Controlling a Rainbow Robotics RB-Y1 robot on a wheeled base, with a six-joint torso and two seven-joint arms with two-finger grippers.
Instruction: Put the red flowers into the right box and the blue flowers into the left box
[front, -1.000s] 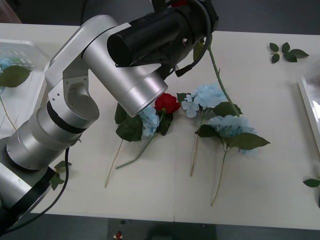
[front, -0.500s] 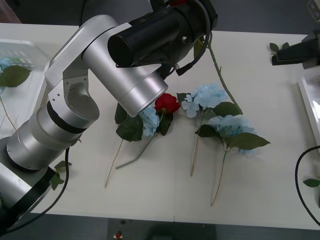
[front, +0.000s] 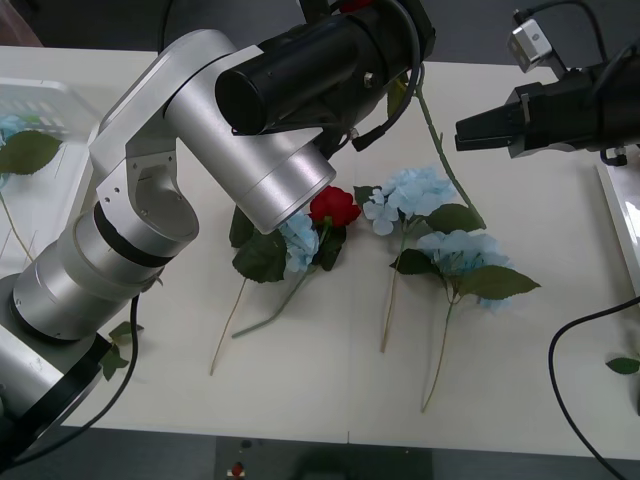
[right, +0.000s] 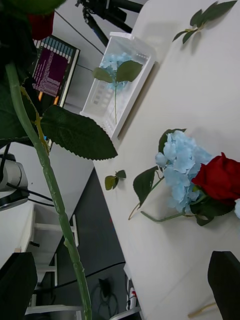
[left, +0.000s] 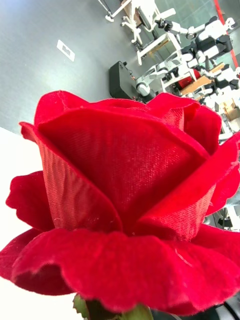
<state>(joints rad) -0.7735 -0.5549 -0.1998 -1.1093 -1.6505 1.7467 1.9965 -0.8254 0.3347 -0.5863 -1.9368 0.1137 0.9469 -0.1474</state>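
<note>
My left arm reaches across to the table's far side. Its gripper (front: 345, 8) holds a red rose (left: 125, 200) in the air, and the long green stem (front: 432, 135) hangs below it. From the right, my right gripper (front: 466, 133) comes close to that stem with its black fingers (right: 225, 280) open, and the stem (right: 55, 200) is just ahead of them. On the table lie another red rose (front: 333, 206) and three blue flowers (front: 415, 190), (front: 462, 250), (front: 298, 245). The left box (front: 45, 100) holds a blue flower (right: 116, 62). Part of the right box (front: 615, 210) shows at the right edge.
Loose green leaf sprigs lie near the front left (front: 120, 345) and front right (front: 623, 365) of the table. Another sprig (right: 205, 17) lies at the far side. A black cable (front: 560, 380) loops off my right arm over the table's right front.
My right arm has come in from the right edge and moved left toward the hanging stem, covering the leaf sprigs at the back right. The left arm and its rose have not moved.
</note>
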